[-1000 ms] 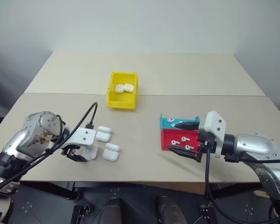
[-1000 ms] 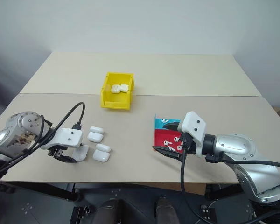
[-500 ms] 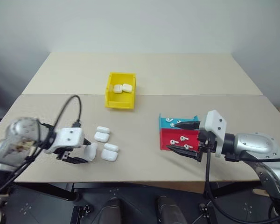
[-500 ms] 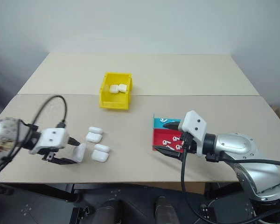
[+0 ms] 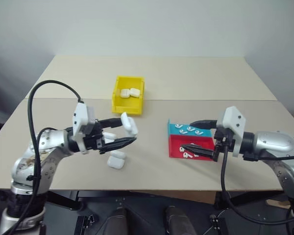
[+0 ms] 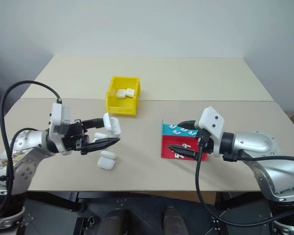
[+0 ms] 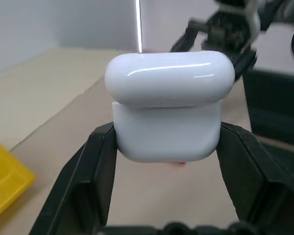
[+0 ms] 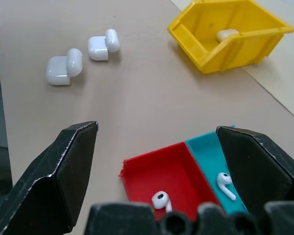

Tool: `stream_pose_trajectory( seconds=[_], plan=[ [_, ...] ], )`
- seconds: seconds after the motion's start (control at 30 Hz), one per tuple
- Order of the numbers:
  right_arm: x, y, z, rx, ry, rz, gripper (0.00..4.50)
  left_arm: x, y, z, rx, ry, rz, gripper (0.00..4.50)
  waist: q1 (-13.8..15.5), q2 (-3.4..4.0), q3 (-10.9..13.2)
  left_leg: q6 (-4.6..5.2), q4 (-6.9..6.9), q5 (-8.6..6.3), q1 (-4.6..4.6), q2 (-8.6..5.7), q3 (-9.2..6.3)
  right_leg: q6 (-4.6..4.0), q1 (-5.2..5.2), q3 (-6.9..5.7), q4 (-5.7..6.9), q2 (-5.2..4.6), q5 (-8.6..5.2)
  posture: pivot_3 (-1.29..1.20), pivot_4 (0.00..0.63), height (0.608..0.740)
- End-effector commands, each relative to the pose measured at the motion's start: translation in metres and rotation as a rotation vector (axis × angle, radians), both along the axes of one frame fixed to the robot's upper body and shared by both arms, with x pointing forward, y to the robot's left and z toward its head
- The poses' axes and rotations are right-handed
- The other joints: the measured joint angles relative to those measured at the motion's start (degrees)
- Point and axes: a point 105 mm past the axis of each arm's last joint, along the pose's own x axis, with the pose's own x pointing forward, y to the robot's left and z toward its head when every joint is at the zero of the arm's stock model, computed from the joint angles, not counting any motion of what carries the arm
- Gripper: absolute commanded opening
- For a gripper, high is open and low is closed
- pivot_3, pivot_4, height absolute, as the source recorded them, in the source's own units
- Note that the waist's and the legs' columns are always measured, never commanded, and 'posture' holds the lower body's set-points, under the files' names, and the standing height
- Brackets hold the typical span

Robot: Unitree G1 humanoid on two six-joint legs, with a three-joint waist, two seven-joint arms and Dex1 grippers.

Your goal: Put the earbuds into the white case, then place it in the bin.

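Observation:
My left gripper (image 5: 129,130) is shut on a white case (image 5: 129,124), held in the air above the table and pointing toward the right arm. The left wrist view has the case (image 7: 169,105) clamped between both black fingers (image 7: 100,166), its lid bulging over the body. My right gripper (image 5: 186,137) hangs open over two small trays. Tiny white earbuds lie in the blue tray (image 5: 188,129) and in the red tray (image 5: 186,154); the right wrist view also has an earbud (image 8: 160,199). The yellow bin (image 5: 125,107) stands farther back, with two cases (image 5: 129,92) inside.
Loose white cases (image 5: 116,159) lie on the table below the left gripper, and the same two cases (image 8: 63,68) lie apart in the right wrist view. The table's front edge is close to both arms. A seam crosses the tabletop under the bin.
The left gripper has lifted the case off the table near the front left and carried it up and to the right, turning to point rightward. The right gripper stays open and has barely shifted.

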Motion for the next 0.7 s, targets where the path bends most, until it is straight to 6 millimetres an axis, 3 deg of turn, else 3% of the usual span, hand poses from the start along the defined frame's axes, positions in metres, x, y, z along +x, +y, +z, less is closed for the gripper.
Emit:
stream_pose_trajectory(
  seconds=[0.03,0.17,0.43,0.53,0.7],
  plan=[
    [0.001,-0.005,0.012,-0.011,-0.007,-0.001,4.50,-0.014,-0.011,0.014,-0.083,-0.027,-0.113,2.77,-0.08,0.00,0.00,0.00,0.00,0.00,0.07,0.00,0.00,-0.01,0.07,0.00,-0.01,0.00,-0.01,0.00,0.150,0.740],
    [0.004,-0.008,0.014,-0.062,0.051,-0.008,4.50,-0.022,-0.015,0.013,-0.158,-0.027,-0.201,2.77,-0.08,0.00,0.00,0.00,-0.01,0.00,0.28,-0.02,0.00,-0.11,0.33,0.00,-0.08,-0.02,-0.08,0.00,0.150,0.740],
    [0.008,-0.010,0.003,-0.238,0.163,-0.005,4.50,-0.019,-0.022,0.017,-0.213,-0.071,-0.236,2.77,0.05,-0.01,0.01,-0.01,-0.02,-0.01,0.34,-0.03,-0.03,-0.36,0.42,-0.02,-0.16,-0.05,-0.22,0.00,0.150,0.740],
    [0.010,-0.010,-0.004,-0.337,0.168,0.019,3.92,-0.016,-0.030,0.021,-0.239,-0.093,-0.251,2.77,0.09,0.00,0.00,-0.01,-0.02,-0.01,0.32,-0.03,-0.03,-0.36,0.41,-0.04,-0.18,-0.04,-0.23,0.00,0.150,0.740],
    [0.016,-0.013,-0.015,-0.535,0.160,0.080,2.24,-0.017,-0.041,0.022,-0.255,-0.119,-0.285,2.77,0.00,0.00,0.00,0.00,-0.02,-0.01,0.27,-0.04,-0.03,-0.35,0.40,-0.04,-0.28,-0.05,-0.23,0.00,0.150,0.740]
  ],
)
